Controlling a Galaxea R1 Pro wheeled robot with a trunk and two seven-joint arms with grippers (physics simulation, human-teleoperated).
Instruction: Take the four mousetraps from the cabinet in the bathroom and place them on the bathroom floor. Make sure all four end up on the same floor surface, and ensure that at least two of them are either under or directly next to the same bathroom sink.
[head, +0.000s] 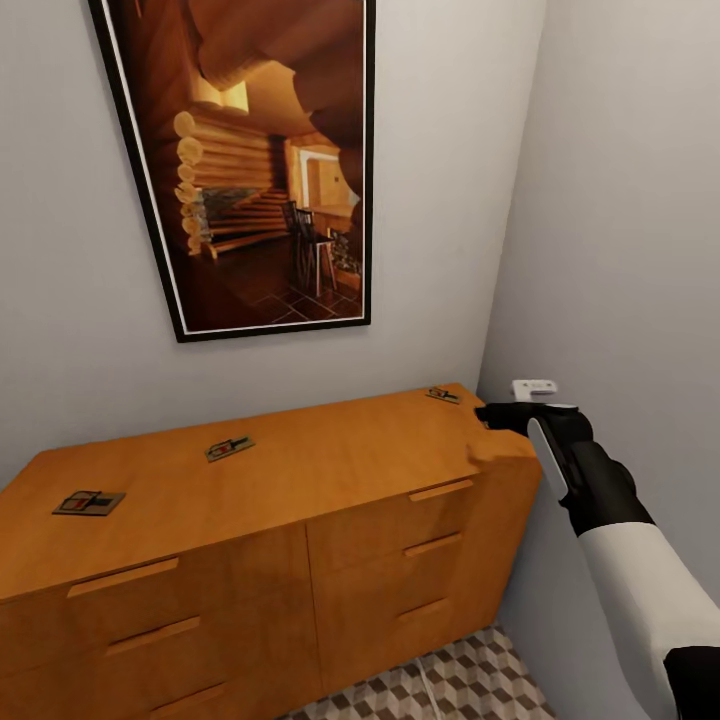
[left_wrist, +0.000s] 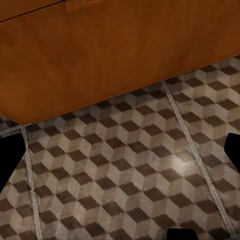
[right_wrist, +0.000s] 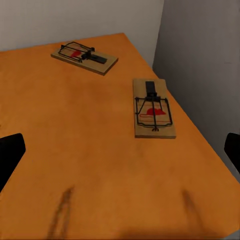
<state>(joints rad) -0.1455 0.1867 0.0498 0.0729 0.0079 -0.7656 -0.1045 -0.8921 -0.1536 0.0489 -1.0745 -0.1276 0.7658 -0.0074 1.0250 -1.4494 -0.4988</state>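
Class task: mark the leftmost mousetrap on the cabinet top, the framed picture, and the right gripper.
leftmost mousetrap (head: 89, 502), head view, middle of its flat plate.
framed picture (head: 265, 160), head view, middle of the log-cabin image.
right gripper (head: 487, 414), head view, at its fingertips over the cabinet's right end.
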